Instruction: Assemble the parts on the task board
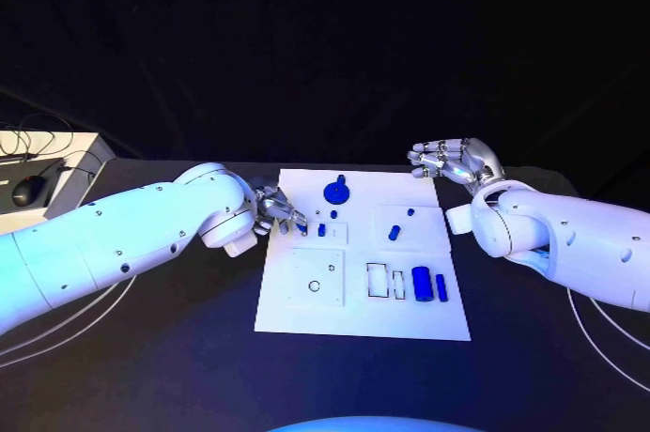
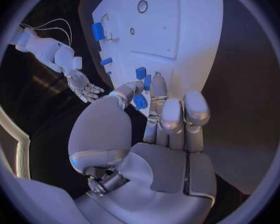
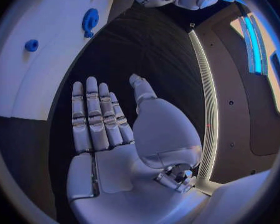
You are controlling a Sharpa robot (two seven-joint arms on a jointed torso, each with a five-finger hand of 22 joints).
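Observation:
The white task board (image 1: 363, 305) lies in the middle of the black table. My left hand (image 1: 278, 209) reaches over its left edge. In the left wrist view its thumb and a finger pinch a small blue part (image 2: 140, 102), beside two more blue parts (image 2: 140, 72) standing in the board (image 2: 177, 30). A round blue part with a tab (image 1: 336, 190) sits at the far end, and a blue cylinder (image 1: 423, 284) lies near the right edge. My right hand (image 1: 454, 160) hovers off the board's far right corner, fingers partly open, holding nothing.
Small blue parts (image 1: 394, 232) stand on the board's right half, and white rectangular slots (image 1: 379, 280) lie next to the cylinder. A side desk with a mouse (image 1: 27, 190) and cables stands at the far left. Black table surrounds the board.

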